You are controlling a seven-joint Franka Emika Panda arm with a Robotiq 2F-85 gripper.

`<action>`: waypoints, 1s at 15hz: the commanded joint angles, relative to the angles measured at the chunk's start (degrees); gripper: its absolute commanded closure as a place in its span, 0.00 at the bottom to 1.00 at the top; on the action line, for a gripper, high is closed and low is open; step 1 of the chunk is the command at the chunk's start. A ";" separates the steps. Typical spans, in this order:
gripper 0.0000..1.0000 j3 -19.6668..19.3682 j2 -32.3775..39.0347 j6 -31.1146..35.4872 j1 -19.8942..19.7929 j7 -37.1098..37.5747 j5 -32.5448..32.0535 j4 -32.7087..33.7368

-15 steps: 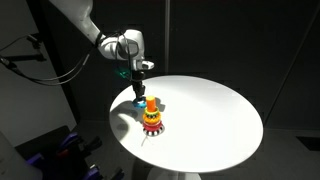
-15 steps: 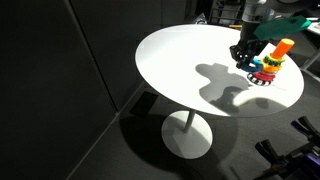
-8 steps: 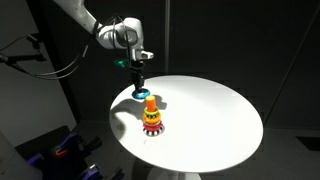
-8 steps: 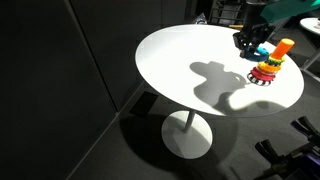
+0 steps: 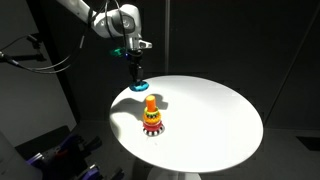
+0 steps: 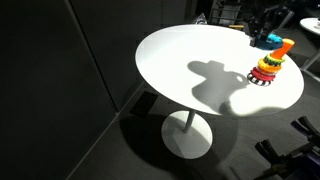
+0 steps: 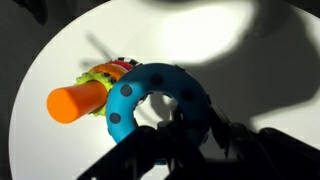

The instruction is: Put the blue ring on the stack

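Blue ring [image 7: 172, 76] hangs in the air, clamped by its lower edge in the claw [image 7: 190, 128]. It is over the white desk [image 5: 215, 120], near the stack [image 5: 151, 116] but apart from it, and seems higher than the orange peg [image 7: 75, 101].

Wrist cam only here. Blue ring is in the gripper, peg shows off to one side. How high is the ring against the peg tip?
Observer: In an exterior view the blue ring hangs in the gripper off the table, roughly at the height of the peg tip of the stack, maybe slightly above.
Operator: Lined up over the peg?
Observer: No. In both exterior views the ring sits to one side of the peg, not over it.
Operator: Stack standing?
Observer: Yes, upright on the round white table, nearer its edge than its centre.
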 commanded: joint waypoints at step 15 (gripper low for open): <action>0.89 -1.09 -3.49 -3.06 -8.73 -2.12 -1.61 0.85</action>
